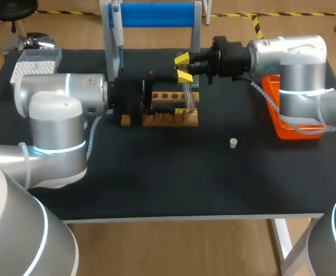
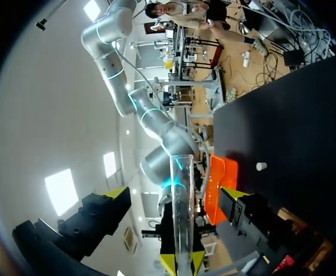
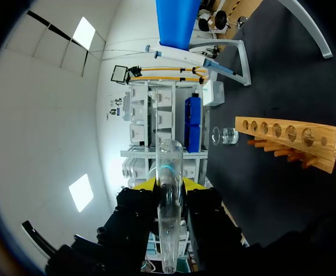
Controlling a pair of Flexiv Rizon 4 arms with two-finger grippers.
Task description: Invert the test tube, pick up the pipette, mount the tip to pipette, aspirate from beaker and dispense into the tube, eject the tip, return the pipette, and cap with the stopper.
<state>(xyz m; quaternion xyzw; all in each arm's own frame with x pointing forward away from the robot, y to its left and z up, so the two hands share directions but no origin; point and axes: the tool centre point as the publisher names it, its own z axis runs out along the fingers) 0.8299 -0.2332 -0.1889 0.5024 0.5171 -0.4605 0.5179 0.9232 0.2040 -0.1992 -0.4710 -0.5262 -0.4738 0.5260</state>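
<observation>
A clear test tube [image 3: 169,213] is clamped between the yellow tips of my right gripper [image 3: 169,185], which is shut on it. In the head view that gripper [image 1: 183,68] hovers over the right end of the wooden rack [image 1: 168,119], with the tube [image 1: 188,95] hanging toward the rack. My left gripper [image 2: 176,195] is wide open, its fingers on either side of the tube [image 2: 182,213] without touching it. The white stopper [image 1: 233,143] lies on the mat right of the rack. The pipette [image 1: 117,31] hangs in the blue stand [image 1: 156,14]. A glass beaker [image 3: 225,136] stands left of the rack.
An orange tray [image 1: 282,129] sits at the right side under my right arm. A white tip box [image 1: 35,64] stands at the back left corner. Black mat covers the table.
</observation>
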